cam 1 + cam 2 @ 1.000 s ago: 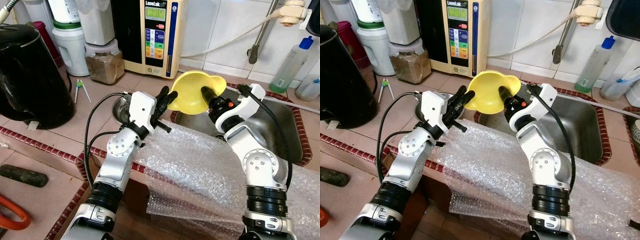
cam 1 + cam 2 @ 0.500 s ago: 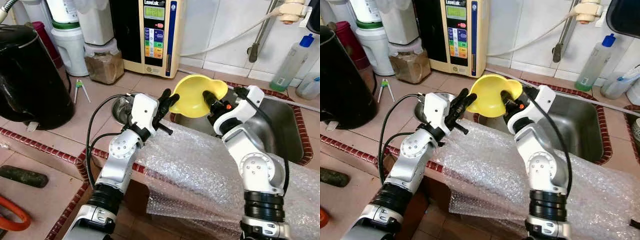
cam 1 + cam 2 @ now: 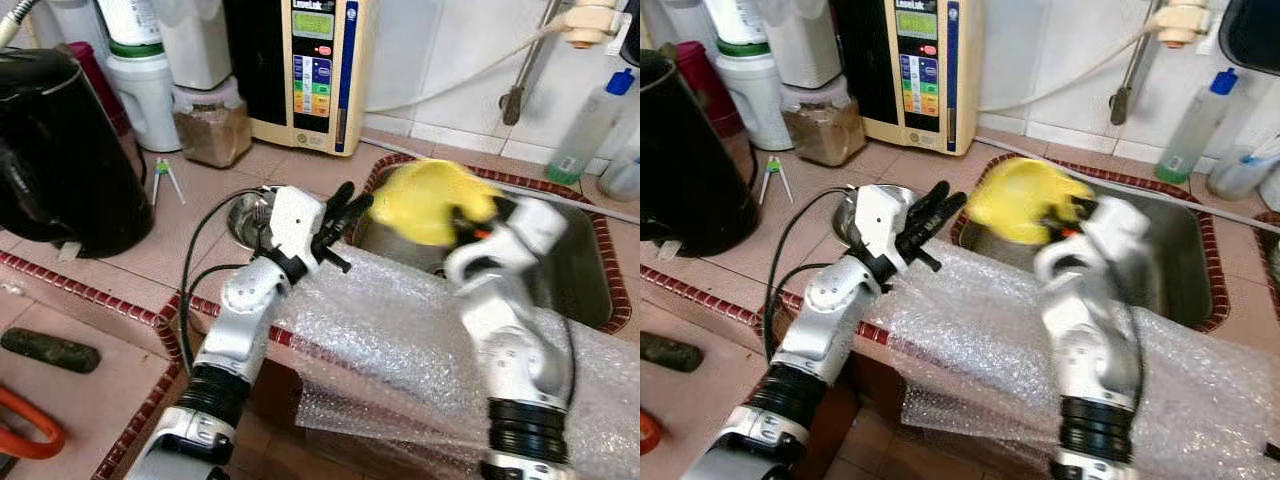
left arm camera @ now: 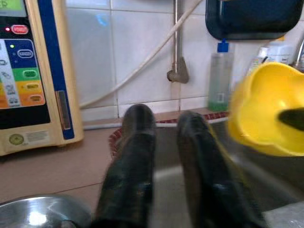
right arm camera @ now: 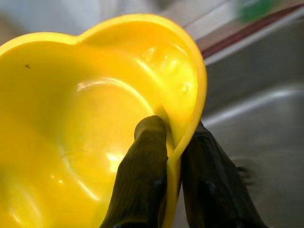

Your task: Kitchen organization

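Bubble wrap (image 3: 400, 340) drapes over the counter's front edge beneath both silver arms. No lettering on the beige wall appliance (image 3: 315, 70) can be read; only its coloured buttons and green display show. The yellow bowl (image 5: 95, 118) is glossy plastic with a wavy rim, held blurred above the steel sink (image 3: 1160, 250). The right gripper (image 5: 172, 156) is clamped on that rim, one finger inside and one outside. The left gripper (image 4: 164, 137) reaches from the left toward the sink, free of the bowl, its fingers (image 4: 137, 142) a narrow gap apart, near a steel dish (image 3: 248, 212). A black kettle (image 3: 60, 150) stands far left
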Controlling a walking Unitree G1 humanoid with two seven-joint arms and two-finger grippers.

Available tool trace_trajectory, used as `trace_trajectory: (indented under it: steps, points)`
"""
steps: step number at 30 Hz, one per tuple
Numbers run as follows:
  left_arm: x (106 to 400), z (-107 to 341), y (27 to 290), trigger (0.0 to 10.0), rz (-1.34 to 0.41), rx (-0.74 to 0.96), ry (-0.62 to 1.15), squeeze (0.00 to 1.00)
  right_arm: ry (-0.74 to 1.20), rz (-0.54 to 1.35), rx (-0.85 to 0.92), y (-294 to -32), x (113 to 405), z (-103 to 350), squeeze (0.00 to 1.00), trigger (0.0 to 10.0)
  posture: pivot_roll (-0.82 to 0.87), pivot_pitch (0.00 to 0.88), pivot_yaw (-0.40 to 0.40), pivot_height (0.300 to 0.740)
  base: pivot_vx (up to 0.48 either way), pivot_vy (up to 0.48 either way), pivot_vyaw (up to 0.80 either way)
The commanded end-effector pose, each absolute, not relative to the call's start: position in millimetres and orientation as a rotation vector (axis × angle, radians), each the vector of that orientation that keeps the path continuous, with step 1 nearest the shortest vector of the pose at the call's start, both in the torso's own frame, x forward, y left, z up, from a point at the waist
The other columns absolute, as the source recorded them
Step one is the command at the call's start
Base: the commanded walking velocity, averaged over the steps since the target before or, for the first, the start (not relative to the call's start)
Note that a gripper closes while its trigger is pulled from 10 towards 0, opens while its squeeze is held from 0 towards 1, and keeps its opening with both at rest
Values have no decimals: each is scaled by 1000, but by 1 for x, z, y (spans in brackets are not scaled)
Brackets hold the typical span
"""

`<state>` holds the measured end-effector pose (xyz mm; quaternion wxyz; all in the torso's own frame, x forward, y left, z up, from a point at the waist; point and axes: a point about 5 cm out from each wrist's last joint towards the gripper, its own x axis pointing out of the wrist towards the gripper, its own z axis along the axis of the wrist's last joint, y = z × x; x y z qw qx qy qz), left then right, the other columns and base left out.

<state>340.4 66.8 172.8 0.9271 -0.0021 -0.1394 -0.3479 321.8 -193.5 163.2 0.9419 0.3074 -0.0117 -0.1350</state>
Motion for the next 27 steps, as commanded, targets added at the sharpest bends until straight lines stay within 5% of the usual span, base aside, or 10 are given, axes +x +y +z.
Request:
trace_trajectory:
  steps: [1,8,18,27]
  points:
    - [340,176,57,10000,-770,-17,-266,1000,-26,-278,638,-187,324,164,0,0,-30,28,15,740,0,0,0]
    - [341,180,55,10000,-764,-45,-258,1000,-63,-294,637,-191,328,171,0,0,-33,28,16,740,0,0,0]
    - [336,164,57,10000,-802,-80,-78,1000,31,-570,519,-240,313,146,0,0,-38,38,5,740,0,0,0]
    - [325,155,61,10000,-878,-46,32,1000,38,-619,455,-250,315,142,0,0,-33,47,-3,740,0,0,0]
